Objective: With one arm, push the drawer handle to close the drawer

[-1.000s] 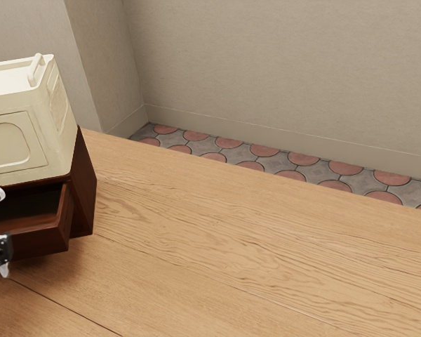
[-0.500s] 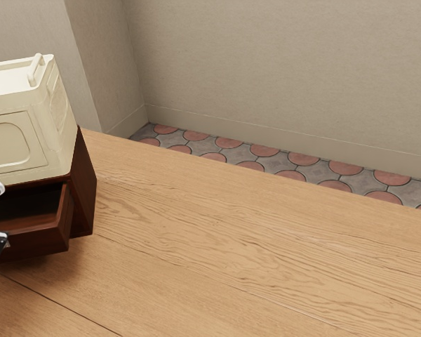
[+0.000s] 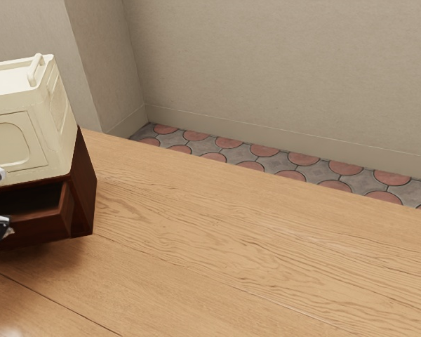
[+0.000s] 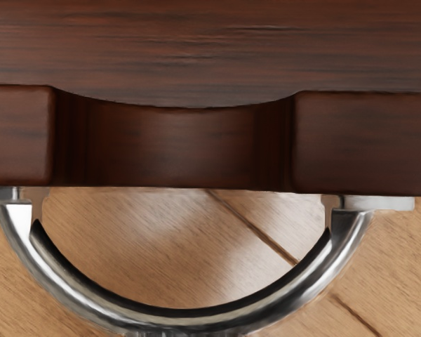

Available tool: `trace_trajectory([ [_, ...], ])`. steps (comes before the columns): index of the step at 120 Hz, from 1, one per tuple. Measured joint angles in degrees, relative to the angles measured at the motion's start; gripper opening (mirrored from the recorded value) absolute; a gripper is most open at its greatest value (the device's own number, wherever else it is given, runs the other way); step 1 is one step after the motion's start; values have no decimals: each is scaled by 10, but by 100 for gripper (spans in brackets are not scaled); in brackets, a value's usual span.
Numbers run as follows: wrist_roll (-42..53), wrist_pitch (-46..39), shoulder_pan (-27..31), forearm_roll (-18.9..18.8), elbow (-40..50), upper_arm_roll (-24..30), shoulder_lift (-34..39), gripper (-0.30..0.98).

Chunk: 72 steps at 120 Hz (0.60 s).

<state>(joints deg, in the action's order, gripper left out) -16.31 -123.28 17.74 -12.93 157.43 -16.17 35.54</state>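
Curved metal handle (image 4: 189, 322), near the jaws, whose opening and hold cannot be told; an off-centre push could slip along its curve, jamming the open drawer (image 3: 38, 229).

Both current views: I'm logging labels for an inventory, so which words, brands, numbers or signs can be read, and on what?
There are none: I can read no lettering, number or sign on the cream box, the brown drawer or its metal handle.
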Motion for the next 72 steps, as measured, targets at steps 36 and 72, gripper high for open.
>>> trace_trajectory([
  [36,-2,-36,-2,4,-25,-8,-30,-10],
  [72,-3,-73,-3,3,-32,-10,-50,-10],
])
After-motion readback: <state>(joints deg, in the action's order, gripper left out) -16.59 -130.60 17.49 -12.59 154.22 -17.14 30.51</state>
